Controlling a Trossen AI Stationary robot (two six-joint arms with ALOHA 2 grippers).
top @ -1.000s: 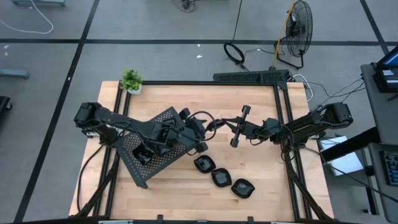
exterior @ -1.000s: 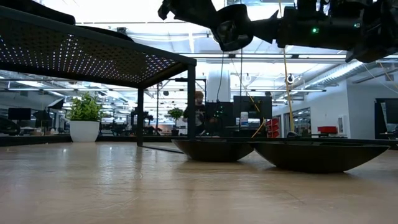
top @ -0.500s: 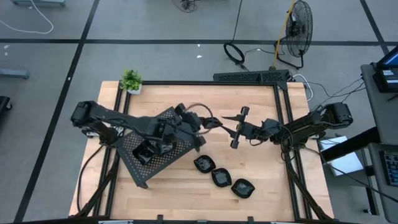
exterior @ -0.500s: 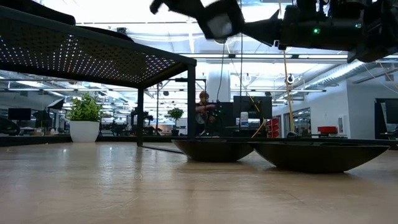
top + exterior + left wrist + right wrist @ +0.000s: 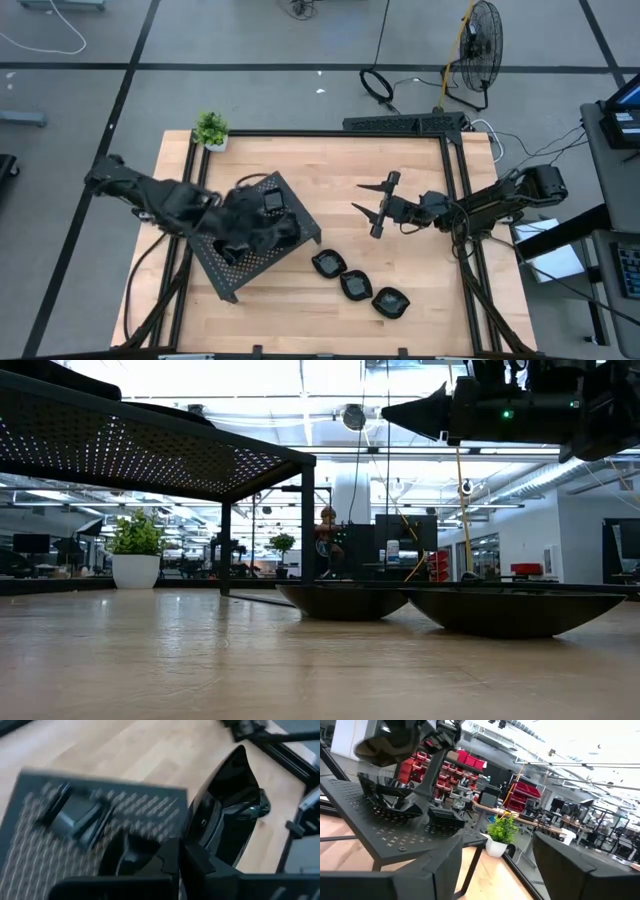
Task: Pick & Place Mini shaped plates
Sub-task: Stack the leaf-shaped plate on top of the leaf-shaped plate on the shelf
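Your left gripper (image 5: 262,212), above the perforated tray (image 5: 235,268), is clenched on a glossy black leaf-shaped mini plate (image 5: 226,800) pinched between its jaws. Three more glossy black plates (image 5: 352,284) sit on the table below your right gripper (image 5: 368,206), whose jaws stand released, empty.

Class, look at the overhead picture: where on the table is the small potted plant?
In the high view the potted plant stands at the table's far left corner, behind the perforated tray, well away from the three plates near the front edge.
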